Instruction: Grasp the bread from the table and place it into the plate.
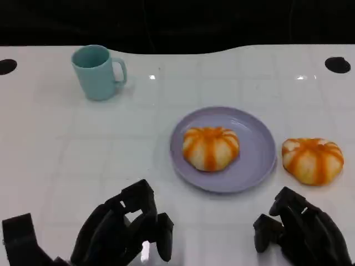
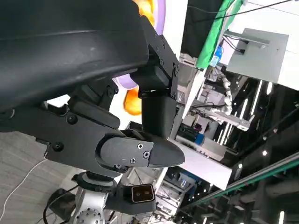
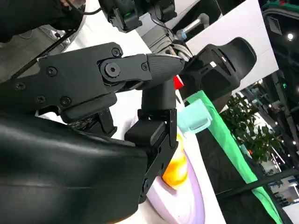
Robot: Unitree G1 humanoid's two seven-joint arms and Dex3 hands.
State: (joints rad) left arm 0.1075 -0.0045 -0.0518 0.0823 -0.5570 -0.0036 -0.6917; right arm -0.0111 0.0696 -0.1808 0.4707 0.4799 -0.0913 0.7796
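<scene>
My left hand (image 1: 125,233) and my right hand (image 1: 302,233) are black all over. The table (image 1: 66,155) is glossy white, crossed by a faint grey grid, with a black round spot (image 1: 337,65) near its far right edge and another (image 1: 6,66) at the far left. The plate (image 1: 260,158) is pale lilac. The bun (image 1: 211,147) on it is cream with orange stripes fanning out from its top, and the bun (image 1: 312,159) on the table beside the plate bears the same cream-and-orange pattern. The mug (image 1: 95,72) is a soft teal. Behind the table's far edge everything is black.
</scene>
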